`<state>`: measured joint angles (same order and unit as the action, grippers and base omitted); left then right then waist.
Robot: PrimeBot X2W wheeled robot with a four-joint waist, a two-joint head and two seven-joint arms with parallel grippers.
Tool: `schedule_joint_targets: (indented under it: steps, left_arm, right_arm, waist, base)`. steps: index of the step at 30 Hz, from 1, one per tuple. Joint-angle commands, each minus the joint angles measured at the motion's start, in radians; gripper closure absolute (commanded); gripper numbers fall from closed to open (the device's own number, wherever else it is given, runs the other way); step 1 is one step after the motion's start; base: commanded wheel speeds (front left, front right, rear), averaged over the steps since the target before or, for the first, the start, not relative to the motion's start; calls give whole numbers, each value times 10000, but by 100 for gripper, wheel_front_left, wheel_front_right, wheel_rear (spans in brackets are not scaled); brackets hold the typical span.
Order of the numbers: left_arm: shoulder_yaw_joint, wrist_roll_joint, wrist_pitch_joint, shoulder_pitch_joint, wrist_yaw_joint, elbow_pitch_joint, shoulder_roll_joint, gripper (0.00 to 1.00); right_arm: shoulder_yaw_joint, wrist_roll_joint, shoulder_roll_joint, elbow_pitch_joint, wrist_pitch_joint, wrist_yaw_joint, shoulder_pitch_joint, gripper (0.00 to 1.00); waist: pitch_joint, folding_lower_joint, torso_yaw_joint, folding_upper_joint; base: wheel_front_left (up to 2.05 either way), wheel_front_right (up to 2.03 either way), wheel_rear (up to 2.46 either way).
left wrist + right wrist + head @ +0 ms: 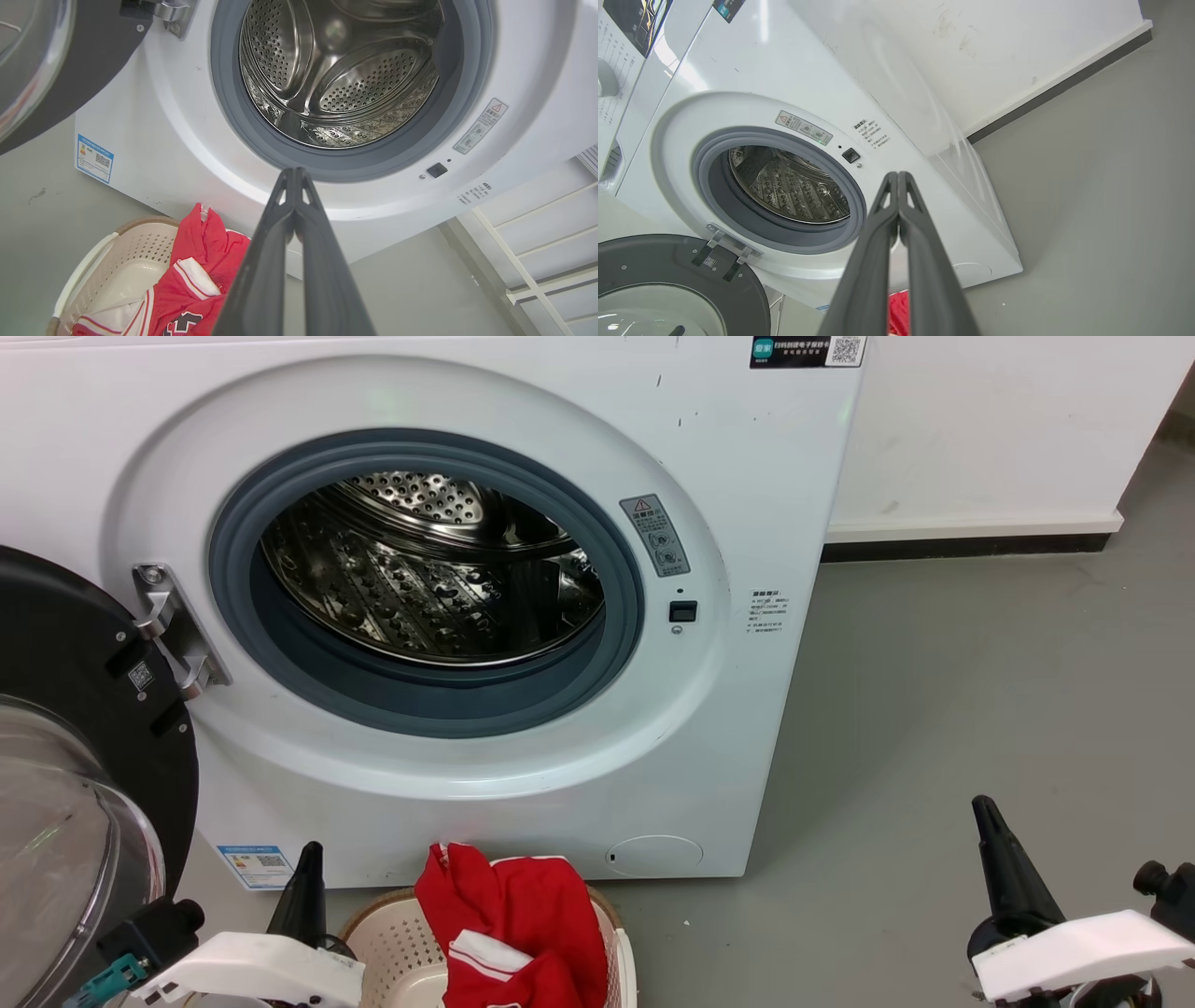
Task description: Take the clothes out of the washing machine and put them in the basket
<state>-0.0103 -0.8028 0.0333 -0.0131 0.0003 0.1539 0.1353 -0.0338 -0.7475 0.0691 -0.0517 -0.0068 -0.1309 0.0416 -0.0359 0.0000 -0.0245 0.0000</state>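
Entry: both arms idle, low in front of the washing machine (523, 803).

Left gripper (295, 173): the two dark fingers are pressed together tip to tip, with nothing between them. Right gripper (897, 175): likewise closed and empty.

Beyond the left fingertips is the grey-ringed porthole. The steel drum (345, 88) shows bare metal wherever I can see into it, with no red cloth. The door (84, 644) is swung open, off to the left of the left fingers.

The clothes (532, 905) lie in the basket (392, 943), below and to the left of the left fingers in that arm's wrist view. They are heaped on the side of the basket nearer the right arm. One red peak stands above the woven rim, and part of a black numeral shows lower in the heap. In the right wrist view a scrap of red shows low between the finger shanks.

Judgement: the task looks finished or nearly so.

Handling, should a garment need shifting: thin sports fabric, light, limp and probably slick. A flat panel would slide away under the fingers. Better to pinch the upstanding peak or the white-trimmed edge (196, 277), where the cloth is doubled and thick. Expect it to trail and catch on the rim.
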Motion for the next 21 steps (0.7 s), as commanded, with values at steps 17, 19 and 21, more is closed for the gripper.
schedule_joint_targets:
  steps: [17, 19, 21]
  left_arm:
    - [-317, -2158, -393, 548, -376, 159, -210, 100]
    - [-348, -2379, -432, 573, -405, 184, -238, 100]
    - [-375, -2600, -471, 589, -448, 212, -264, 100]
  right_arm:
    - [-87, -2438, 115, -425, 221, 1, -587, 100]
    - [-97, -2687, 118, -486, 246, 1, -607, 100]
    - [-107, -2925, 120, -542, 259, 1, -644, 100]
  waist:
    - [73, 0, 46, 0]
    - [82, 0, 52, 0]
    - [91, 0, 57, 0]
  base:
    - [0, 0, 0]
    - [0, 0, 0]
    - [0, 0, 0]
